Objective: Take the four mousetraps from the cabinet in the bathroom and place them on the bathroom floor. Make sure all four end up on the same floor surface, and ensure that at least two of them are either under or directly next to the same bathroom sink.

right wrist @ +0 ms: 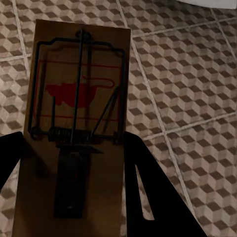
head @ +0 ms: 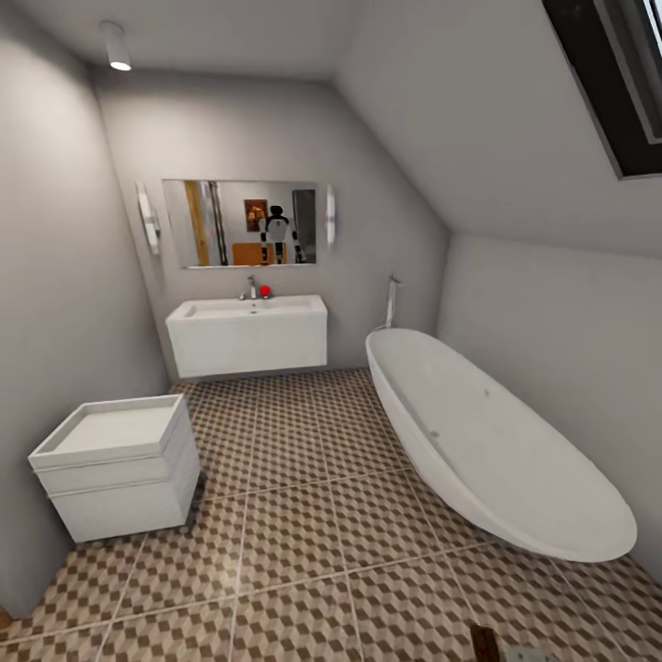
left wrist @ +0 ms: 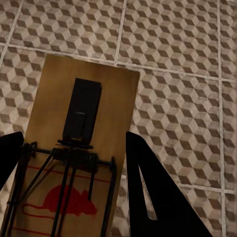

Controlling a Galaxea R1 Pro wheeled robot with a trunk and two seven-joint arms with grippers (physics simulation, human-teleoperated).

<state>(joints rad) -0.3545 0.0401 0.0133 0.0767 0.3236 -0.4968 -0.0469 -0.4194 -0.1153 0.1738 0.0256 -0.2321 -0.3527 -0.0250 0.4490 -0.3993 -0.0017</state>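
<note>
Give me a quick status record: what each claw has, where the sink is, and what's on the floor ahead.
left claw: shut on a mousetrap, red mouse mark toward the camera
right claw: shut on a second mousetrap, held over the tiles
wall sink: far wall, under the mirror, red item beside its tap
near drawer cabinet: against left wall
bathtub: along right side
bathroom floor: cube-pattern tiles; no mousetraps set down in the head view

A white bathtub [head: 496, 450] lies right; a mirror [head: 241, 222] hangs opposite.
</note>
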